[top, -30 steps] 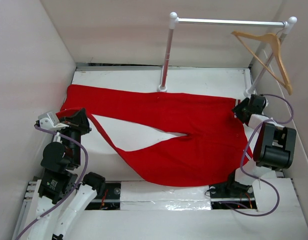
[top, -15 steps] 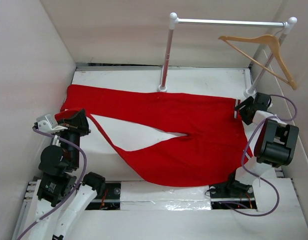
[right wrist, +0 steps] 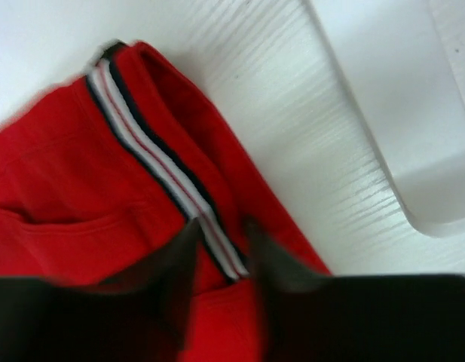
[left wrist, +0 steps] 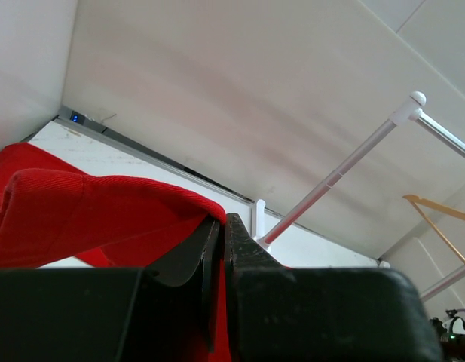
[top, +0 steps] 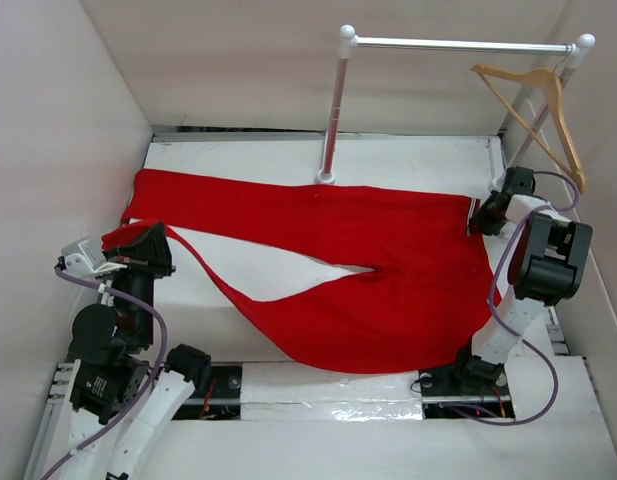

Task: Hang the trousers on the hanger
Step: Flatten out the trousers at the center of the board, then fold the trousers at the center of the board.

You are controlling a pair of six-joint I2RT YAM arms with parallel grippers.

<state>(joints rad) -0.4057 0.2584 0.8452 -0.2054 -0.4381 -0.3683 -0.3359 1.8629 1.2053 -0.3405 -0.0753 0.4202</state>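
Note:
The red trousers [top: 388, 260] lie spread across the white table, legs to the left and waist to the right. My left gripper [top: 146, 250] is shut on the end of the near leg [left wrist: 104, 211] and holds it raised off the table. My right gripper [top: 480, 220] is down at the striped waistband [right wrist: 160, 166]. Its blurred fingers [right wrist: 179, 256] stand a little apart on either side of the band. The tan wooden hanger [top: 543, 105] hangs from the right end of the rail and shows in the left wrist view [left wrist: 443, 226].
The white-and-metal clothes rail [top: 458, 43] stands at the back, with its left post [top: 333, 120] just behind the trousers and its right post by my right arm. White walls close in the table on the left, back and right.
My left gripper has held the leg end almost still. My right gripper has lowered slightly and is closing on the striped waistband. The hanger has turned, its left arm moving right.

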